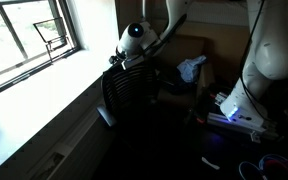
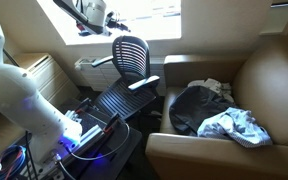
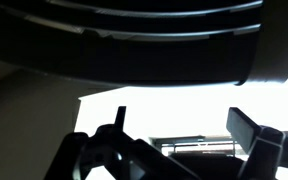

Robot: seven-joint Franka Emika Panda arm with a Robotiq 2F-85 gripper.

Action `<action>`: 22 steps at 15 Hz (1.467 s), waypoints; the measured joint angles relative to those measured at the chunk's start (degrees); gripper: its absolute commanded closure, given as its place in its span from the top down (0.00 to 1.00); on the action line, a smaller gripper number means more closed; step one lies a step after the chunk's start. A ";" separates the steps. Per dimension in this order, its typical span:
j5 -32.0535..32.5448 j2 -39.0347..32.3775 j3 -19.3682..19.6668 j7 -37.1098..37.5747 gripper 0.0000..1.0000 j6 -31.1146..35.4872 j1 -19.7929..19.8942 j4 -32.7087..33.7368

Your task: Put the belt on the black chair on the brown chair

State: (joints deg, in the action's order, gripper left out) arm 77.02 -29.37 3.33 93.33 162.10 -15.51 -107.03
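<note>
The black chair stands by the window, its ribbed mesh back (image 2: pixel 132 55) upright in both exterior views (image 1: pixel 134 95); in the wrist view its ribs (image 3: pixel 144 30) fill the top. The brown chair (image 2: pixel 269 75) stands beside it, also seen in an exterior view (image 1: pixel 199 48). I cannot make out the belt in any view. My gripper (image 2: pixel 112 20) hangs just above and behind the top of the black chair's back, also shown in an exterior view (image 1: pixel 129 52). In the wrist view its jaws (image 3: pixel 184 112) are open and empty, with the bright window between them.
A dark garment (image 2: pixel 192 105) and a light patterned cloth (image 2: pixel 234 125) lie on the brown chair's seat; the cloth also shows in an exterior view (image 1: pixel 192 68). The window sill (image 1: pixel 34 95) runs along the wall. The robot base (image 2: pixel 79 135) with blue lights and cables stands close to the black chair.
</note>
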 measured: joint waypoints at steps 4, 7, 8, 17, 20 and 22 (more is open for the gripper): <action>-14.77 -9.03 -5.46 -12.33 1.00 6.05 4.35 2.97; -21.53 -16.03 -12.71 -21.06 1.00 5.91 9.59 6.04; -21.55 -16.48 -13.42 -21.36 1.00 5.92 10.32 6.23; -9.19 -17.62 5.70 3.62 0.72 19.13 -5.92 7.47; -4.83 -19.99 18.09 15.44 0.53 23.53 -17.44 9.54; -4.67 -22.11 25.05 20.99 0.38 26.52 -23.90 10.66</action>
State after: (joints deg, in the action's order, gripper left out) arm 72.35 -51.48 28.38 114.32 188.62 -39.41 -96.37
